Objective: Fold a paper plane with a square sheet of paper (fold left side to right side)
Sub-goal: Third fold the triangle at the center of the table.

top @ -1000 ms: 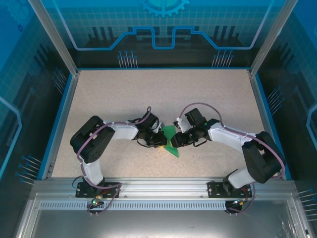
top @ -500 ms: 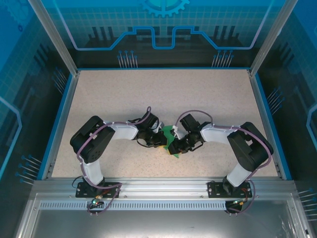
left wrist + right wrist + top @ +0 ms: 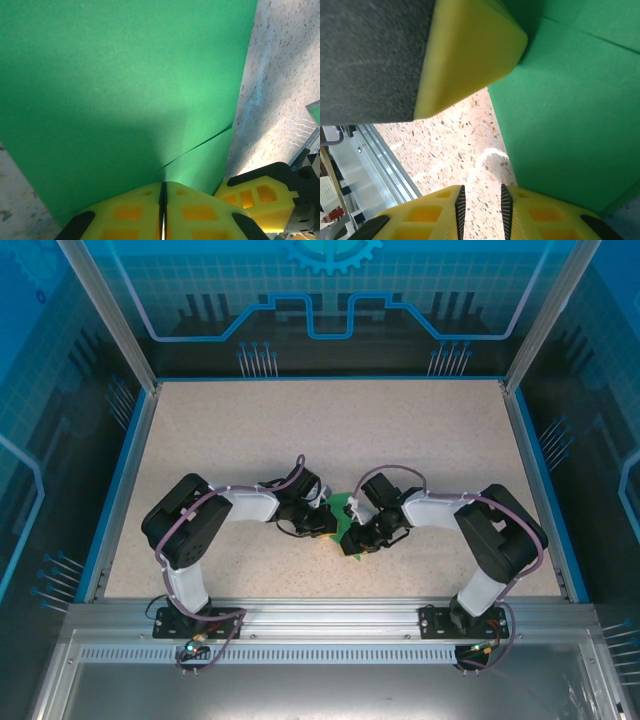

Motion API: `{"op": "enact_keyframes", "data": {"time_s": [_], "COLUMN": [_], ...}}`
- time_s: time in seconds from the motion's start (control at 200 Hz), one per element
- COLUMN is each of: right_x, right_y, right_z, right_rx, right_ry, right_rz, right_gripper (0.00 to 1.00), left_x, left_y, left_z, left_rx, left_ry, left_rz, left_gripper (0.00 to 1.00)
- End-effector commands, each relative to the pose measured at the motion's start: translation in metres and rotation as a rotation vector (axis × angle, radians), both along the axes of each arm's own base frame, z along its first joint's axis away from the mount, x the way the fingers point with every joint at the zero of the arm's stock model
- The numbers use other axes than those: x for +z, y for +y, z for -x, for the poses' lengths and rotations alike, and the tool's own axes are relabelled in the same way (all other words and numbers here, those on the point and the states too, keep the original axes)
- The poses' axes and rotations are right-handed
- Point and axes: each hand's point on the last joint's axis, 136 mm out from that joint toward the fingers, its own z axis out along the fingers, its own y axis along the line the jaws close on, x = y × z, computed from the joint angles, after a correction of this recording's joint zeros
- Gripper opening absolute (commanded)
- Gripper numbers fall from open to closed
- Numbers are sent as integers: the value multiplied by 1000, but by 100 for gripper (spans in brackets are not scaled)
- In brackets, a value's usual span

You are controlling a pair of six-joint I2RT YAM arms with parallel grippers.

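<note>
Honestly, early days: the square sheet of paper point(image 3: 125, 75) sits mid-table between both arms with one layer folded over, and it's nowhere near a dart. The left gripper point(image 3: 163, 205) is clamped tight, apparently on the sheet's edge. The right gripper point(image 3: 481, 210) has a narrow gap with bare table point(image 3: 450, 145) showing through. The long axis runs roughly near-to-far, but I can't tell which way it points.

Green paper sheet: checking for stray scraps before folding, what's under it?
Past the edges of the thin bright green paper sheet, speckled beige tabletop shows. The area directly beneath is covered by the sheet itself, so it cannot be checked.
</note>
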Motion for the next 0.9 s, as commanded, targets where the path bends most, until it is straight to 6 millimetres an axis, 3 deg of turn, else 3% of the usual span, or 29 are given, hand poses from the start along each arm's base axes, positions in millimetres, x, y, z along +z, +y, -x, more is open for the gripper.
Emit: {"op": "enact_keyframes", "data": {"time_s": [0.0, 0.38, 0.48, 0.59, 0.67, 0.76, 0.895], "right_x": [-12, -24, -10, 25, 41, 44, 28], "right_y": [-10, -38, -38, -25, -21, -19, -14], "right_z": [23, 62, 64, 46, 30, 12, -9], "right_rx": [20, 9, 2, -13, -36, -79, -138], "right_ry": [76, 163, 148, 39, -38, -69, -67], "right_rz": [64, 151, 115, 30, 11, 14, 55], "right_gripper": [27, 24, 16, 5, 3, 0, 0], "left_x": [-35, -36, -35, -33, -32, -30, -29], "left_y": [29, 30, 29, 28, 27, 27, 26], "left_z": [22, 21, 21, 20, 19, 19, 17], "left_rx": [17, 19, 16, 17, 18, 18, 19], "left_ry": [79, 76, 75, 70, 66, 63, 60], "left_rz": [-162, -170, -165, -158, -154, -152, -146], "left_gripper": [11, 11, 11, 11, 11, 11, 11]}}
